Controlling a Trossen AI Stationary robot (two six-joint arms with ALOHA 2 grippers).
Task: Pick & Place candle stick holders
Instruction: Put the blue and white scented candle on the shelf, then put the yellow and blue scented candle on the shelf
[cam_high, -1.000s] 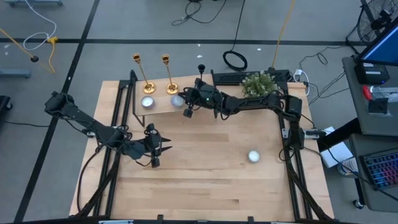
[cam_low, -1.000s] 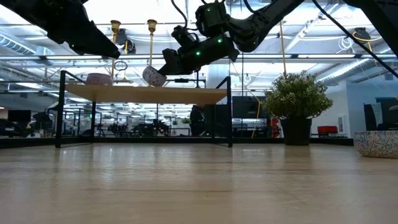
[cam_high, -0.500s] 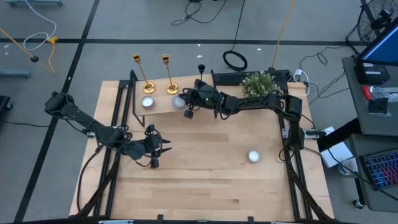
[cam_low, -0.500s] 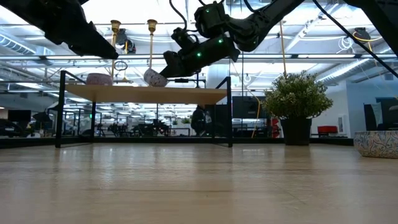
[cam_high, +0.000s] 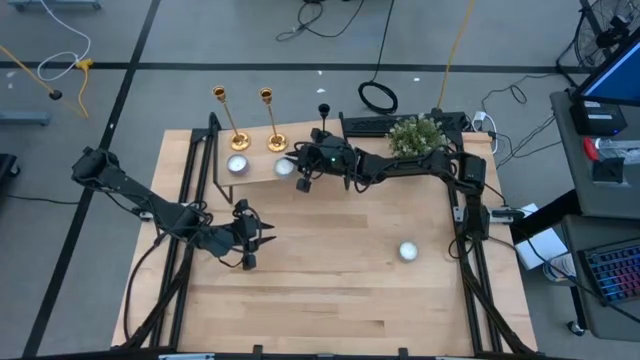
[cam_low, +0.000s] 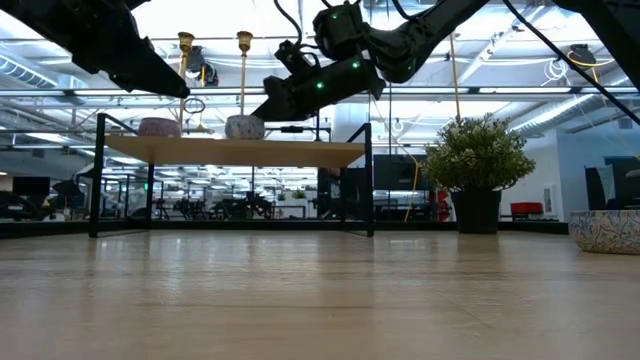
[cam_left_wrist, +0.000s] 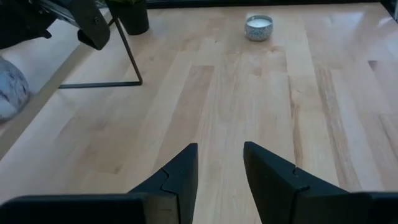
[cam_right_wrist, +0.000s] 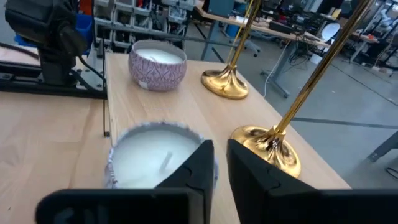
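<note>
Just beyond your right tool (cam_right_wrist: 221, 163), nearly closed beside a candle jar (cam_right_wrist: 155, 160), stand two upright gold candle stick holders (cam_right_wrist: 266, 140), far from the left arm.

Three candle holders (cam_high: 233, 120) and two candle jars (cam_high: 237, 165) on a raised shelf (cam_high: 255, 172), plant (cam_high: 414, 135) to its right, third jar (cam_high: 408, 251) on the surface (cam_high: 330, 290) in front.
</note>
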